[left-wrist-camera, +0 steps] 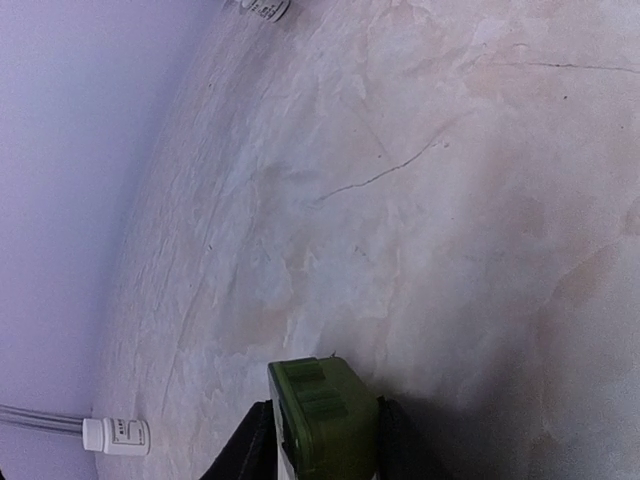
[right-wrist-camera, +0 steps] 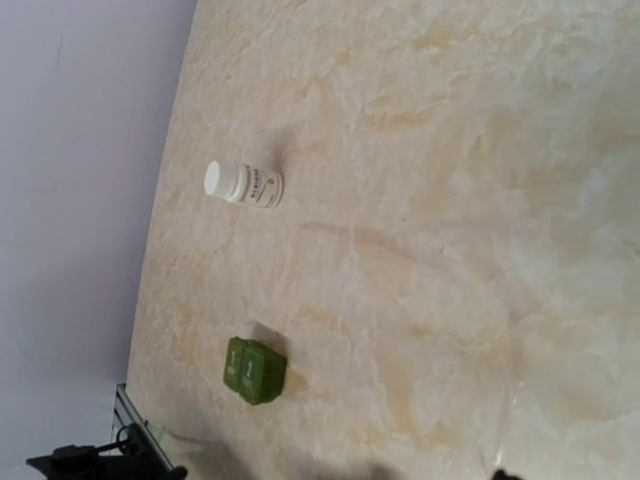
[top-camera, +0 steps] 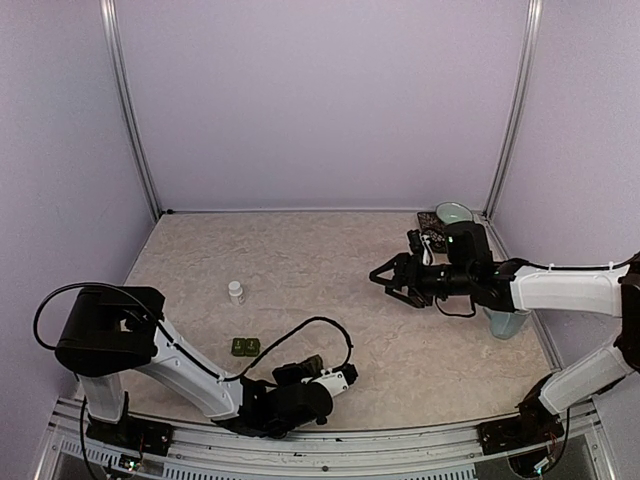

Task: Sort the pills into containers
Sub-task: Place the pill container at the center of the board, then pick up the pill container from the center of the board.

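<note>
Fingers of the left gripper point(top-camera: 311, 367) were closed on a single green container point(left-wrist-camera: 322, 412), one dark finger against each side of it, low over the near part of the tabletop point(top-camera: 330, 250). How firm that hold was, the views did not show. Fingers of the right gripper point(top-camera: 386, 283) stood apart and empty, hovering above the tabletop's right half. Under that arm's forearm, near the right edge, stood a pale blue mug point(top-camera: 505, 322), and in the far right corner a green bowl point(top-camera: 453, 212) — neither seemed part of the sorting. A white pill bottle point(top-camera: 236, 291) stood upright with its cap on, left of centre. Nearer the arms lay a green pair of containers point(top-camera: 245, 347), joined, lids apparently down. No loose pills showed anywhere — so the sorting looked barely begun, with the bottle unopened, the compartments shut and every pill left to place.
</note>
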Robot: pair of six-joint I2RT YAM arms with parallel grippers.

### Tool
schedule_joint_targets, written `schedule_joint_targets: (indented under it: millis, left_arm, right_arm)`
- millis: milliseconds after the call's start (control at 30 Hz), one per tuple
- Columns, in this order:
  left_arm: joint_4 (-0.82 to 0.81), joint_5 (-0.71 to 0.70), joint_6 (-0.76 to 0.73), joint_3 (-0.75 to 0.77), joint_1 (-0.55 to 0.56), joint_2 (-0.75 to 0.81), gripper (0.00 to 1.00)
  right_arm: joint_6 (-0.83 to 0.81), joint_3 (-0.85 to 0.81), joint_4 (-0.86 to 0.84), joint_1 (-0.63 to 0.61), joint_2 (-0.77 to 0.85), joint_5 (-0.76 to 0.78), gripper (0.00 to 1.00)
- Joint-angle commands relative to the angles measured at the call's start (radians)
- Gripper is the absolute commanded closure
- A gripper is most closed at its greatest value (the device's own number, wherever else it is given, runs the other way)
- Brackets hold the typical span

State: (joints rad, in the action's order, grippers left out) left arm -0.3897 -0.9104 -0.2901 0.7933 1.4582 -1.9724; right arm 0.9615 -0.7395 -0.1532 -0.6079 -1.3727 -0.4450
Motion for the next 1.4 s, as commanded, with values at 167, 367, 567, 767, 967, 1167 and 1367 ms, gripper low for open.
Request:
schedule_joint_targets:
  millis: [167,367,567,767,967,1167,1367]
  left_arm:
    - [0.053,0.062,0.069,-0.005,-0.002,0.059,0.53]
    - [0.065,0.103,0.089,-0.033,0.009,0.149,0.35]
    - [0.092,0.151,0.12,-0.066,0.03,0.269,0.18]
    - [0.172,0.173,0.259,-0.11,-0.013,0.457,0.02]
    - [0.299,0.238,0.474,-0.147,-0.133,0.683,0.01]
    - [0.46,0.32,0.697,-0.132,-0.292,0.803,0.01]
    - [0.577,0.432,0.846,-0.144,-0.477,0.883,0.01]
  right_arm:
    - [-0.031,-0.037,0.037,0.022,0.025,0.003,0.29]
    - [-0.044,-0.047,0.057,0.023,0.014,-0.011,0.28]
    - [-0.059,-0.04,0.061,0.022,-0.006,-0.047,0.28]
    - [-0.226,-0.053,0.052,-0.007,-0.047,-0.146,0.23]
    - [-0.633,-0.141,0.165,-0.077,-0.084,-0.075,0.14]
    - [-1.07,-0.208,0.247,-0.184,-0.096,0.005,0.06]
    - [-1.307,-0.216,0.264,-0.256,-0.13,-0.029,0.05]
